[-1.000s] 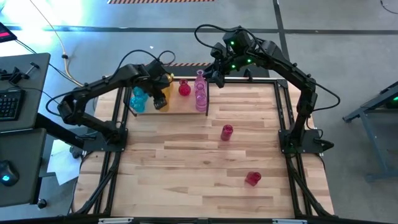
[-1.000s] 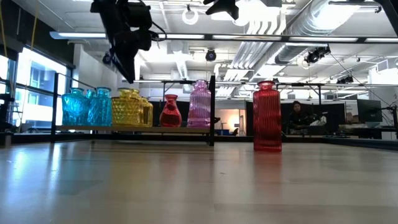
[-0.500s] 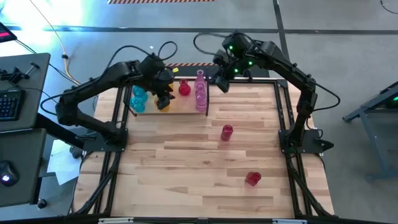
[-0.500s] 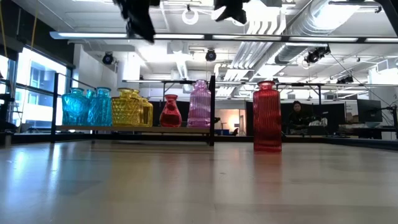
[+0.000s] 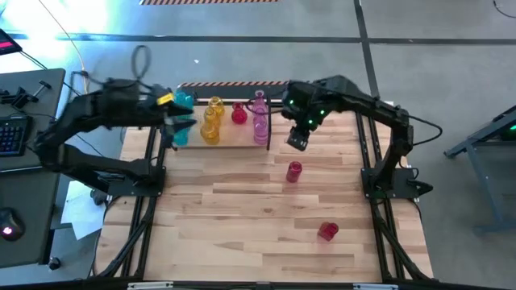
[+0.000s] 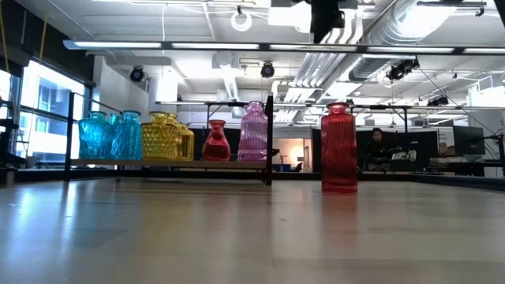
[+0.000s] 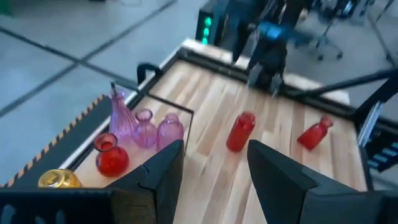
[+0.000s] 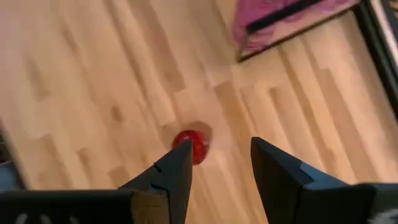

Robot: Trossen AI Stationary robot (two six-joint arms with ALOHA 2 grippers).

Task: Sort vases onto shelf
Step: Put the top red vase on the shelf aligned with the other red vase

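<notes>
The shelf [image 5: 234, 138] at the table's far left holds cyan [image 6: 110, 136], yellow [image 6: 167, 136], red [image 6: 216, 142] and pink vases [image 6: 254, 132], standing on its plank. Two red vases stand on the tabletop: one mid-table [image 5: 294, 171], one nearer the front right [image 5: 326, 231]. My right gripper [image 5: 297, 141] hangs open, pointing down, just on the far side of the mid-table red vase [image 8: 193, 145] and well above it. My left gripper [image 5: 177, 122] is open and empty, raised at the shelf's left end; its wrist view looks past the fingers [image 7: 168, 171] over the shelf and table.
A black metal frame [image 5: 369, 153] borders the tabletop. Bare wood lies between the shelf and the front edge. The shelf's upright rod [image 6: 270, 140] stands just left of the mid-table red vase [image 6: 338, 147] in the low view.
My left gripper has drawn back from the yellow vases on the shelf toward the table's left edge, rising and tipping up nearer to level. My right gripper has come from the far edge toward the mid-table red vase, sinking a little and tipping to point down. No vase has moved.
</notes>
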